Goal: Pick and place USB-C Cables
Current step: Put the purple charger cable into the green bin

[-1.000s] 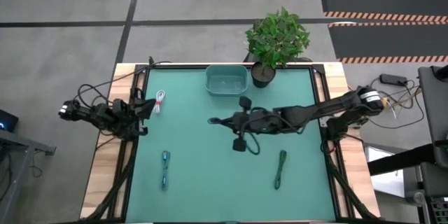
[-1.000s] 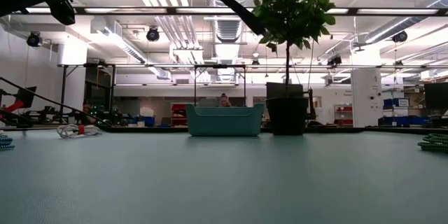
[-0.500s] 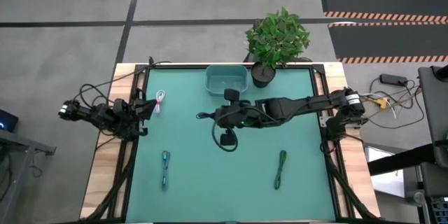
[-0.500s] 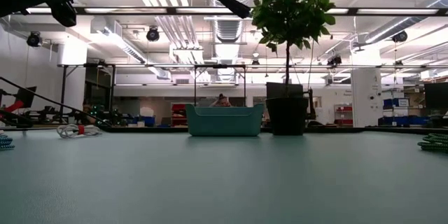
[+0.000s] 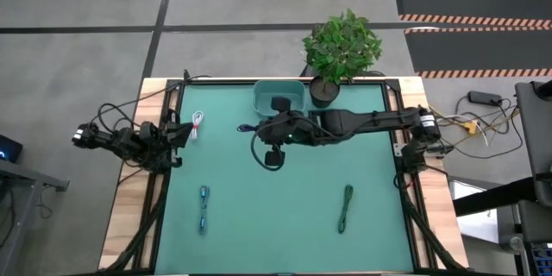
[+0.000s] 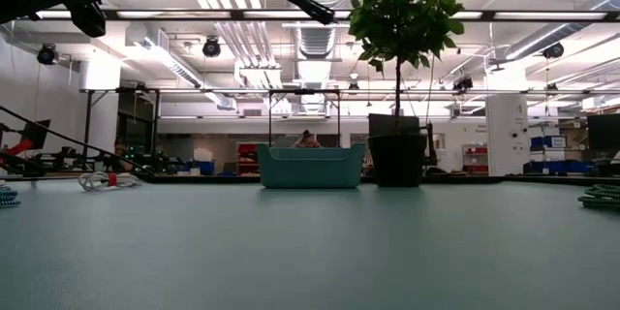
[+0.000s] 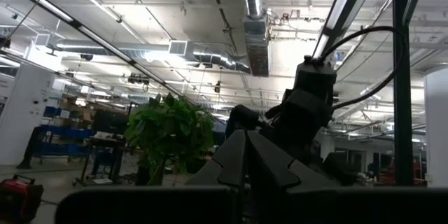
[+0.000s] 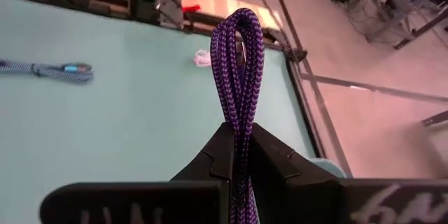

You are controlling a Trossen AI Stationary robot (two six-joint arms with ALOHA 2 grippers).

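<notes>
A purple braided cable (image 8: 241, 63) is folded into a bundle, and my right gripper (image 8: 241, 131) is shut on it. In the high view this gripper (image 5: 251, 129) hangs above the table just in front of the teal bin (image 5: 279, 98). Three cables lie flat on the mat: white-and-red (image 5: 198, 123), blue (image 5: 204, 208) and green (image 5: 346, 207). My left gripper (image 5: 184, 132) waits at the table's left edge, close to the white-and-red cable, with its fingers (image 7: 234, 155) shut and empty. My right gripper pinches the purple cable bundle (image 8: 241, 122) between its two fingers, several strands together. The looped end (image 8: 243, 21) sticks out past the fingertips. The fingers lie roughly level, pointing toward the table's left. The cable (image 5: 243, 128) is lifted clear of the table.
A potted plant (image 5: 341, 47) stands at the far edge, right of the bin. The low view shows the bin (image 6: 310, 167) and the plant pot (image 6: 397, 150) side by side, with open mat in front. Black frame rails (image 5: 157, 198) run along both table sides.
My right gripper has carried the purple cable toward the table's left and far edge, ending close in front of the teal bin. It has stayed shut on the cable throughout. The cables on the mat have kept their places.
</notes>
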